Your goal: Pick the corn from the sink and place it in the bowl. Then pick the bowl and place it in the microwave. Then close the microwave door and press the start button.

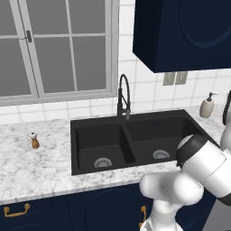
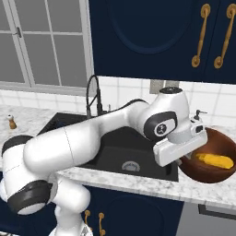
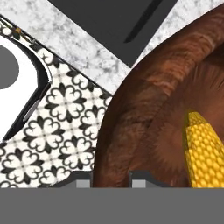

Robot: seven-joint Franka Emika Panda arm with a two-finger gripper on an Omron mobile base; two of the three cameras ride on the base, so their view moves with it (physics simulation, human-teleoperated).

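The reddish-brown bowl is at the counter's front edge, right of the black sink. The yellow corn lies inside it, and also appears as the corn against the bowl's inner wall in the hand view. My gripper is at the bowl's left rim. Its two fingertips stand close together, one on each side of the rim, pinching it. In the right base view the white hand covers that rim. I cannot tell whether the bowl rests on the counter. The microwave and its door are out of view.
A black spring faucet rises behind the sink. A soap dispenser stands at the back right and a small shaker on the left counter. Dark blue cabinets hang overhead. Patterned floor tiles lie below the counter edge.
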